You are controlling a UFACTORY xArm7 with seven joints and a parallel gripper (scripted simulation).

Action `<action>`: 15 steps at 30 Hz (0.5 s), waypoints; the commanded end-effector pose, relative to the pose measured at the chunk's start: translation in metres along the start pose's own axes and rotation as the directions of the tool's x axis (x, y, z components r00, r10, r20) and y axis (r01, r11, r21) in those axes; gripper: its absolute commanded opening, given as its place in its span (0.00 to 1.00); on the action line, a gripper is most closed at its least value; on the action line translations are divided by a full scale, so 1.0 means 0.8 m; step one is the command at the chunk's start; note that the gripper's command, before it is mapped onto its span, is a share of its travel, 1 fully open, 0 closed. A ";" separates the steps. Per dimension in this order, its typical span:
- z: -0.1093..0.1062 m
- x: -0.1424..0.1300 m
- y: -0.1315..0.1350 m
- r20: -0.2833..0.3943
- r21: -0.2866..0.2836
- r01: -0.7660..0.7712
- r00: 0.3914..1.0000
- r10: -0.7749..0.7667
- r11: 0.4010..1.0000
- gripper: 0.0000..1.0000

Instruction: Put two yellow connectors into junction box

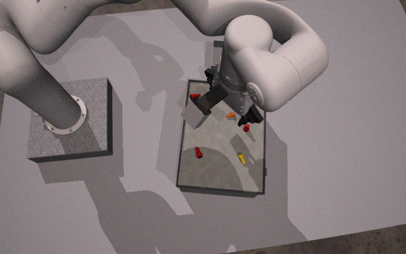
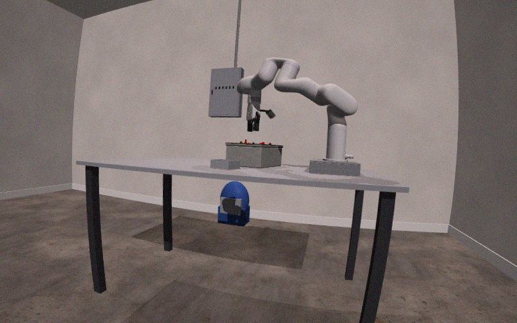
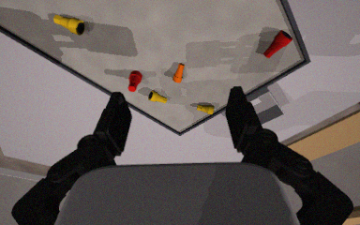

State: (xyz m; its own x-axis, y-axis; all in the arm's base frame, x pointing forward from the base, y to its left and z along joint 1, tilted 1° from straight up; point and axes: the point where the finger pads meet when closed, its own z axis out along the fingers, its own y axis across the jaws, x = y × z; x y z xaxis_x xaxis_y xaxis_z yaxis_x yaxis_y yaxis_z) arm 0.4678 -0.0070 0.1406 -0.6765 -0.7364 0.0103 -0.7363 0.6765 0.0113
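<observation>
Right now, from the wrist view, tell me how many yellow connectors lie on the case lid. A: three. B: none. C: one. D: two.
A: one yellow connector lies far off, and two more lie near the lid's corner, under the open gripper.

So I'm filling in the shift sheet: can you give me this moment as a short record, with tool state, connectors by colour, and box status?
tool: black two-fingered tool, open, holding nothing, hanging above the lid
surface: grey lid of the tool case
yellow cone-shaped connectors: three on the lid in the wrist view, one far off, two near the lid's corner
red connectors: three in the top view
orange connector: one
grey steel junction box: beside the case; its inside is partly in view
progress: no yellow connector picked up yet
</observation>
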 end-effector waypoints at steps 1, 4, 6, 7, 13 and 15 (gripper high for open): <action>0.000 -0.003 0.022 0.003 0.006 0.030 1.000 -0.030 1.000 1.00; 0.004 -0.005 0.044 0.003 0.005 0.059 0.998 -0.059 0.998 1.00; 0.006 -0.005 0.056 0.002 0.003 0.076 0.997 -0.076 0.997 1.00; 0.006 -0.005 0.062 0.002 0.003 0.084 0.996 -0.084 0.996 1.00; 0.010 -0.004 0.081 0.001 0.000 0.108 0.994 -0.108 0.994 1.00; 0.010 -0.004 0.081 0.001 0.000 0.108 0.994 -0.108 0.994 1.00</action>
State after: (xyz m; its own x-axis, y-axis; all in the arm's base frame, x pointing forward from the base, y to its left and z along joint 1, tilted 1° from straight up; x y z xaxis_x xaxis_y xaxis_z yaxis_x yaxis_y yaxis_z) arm 0.4242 0.0378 0.1324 -0.5962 -0.8028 0.0116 -0.8026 0.5963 0.0182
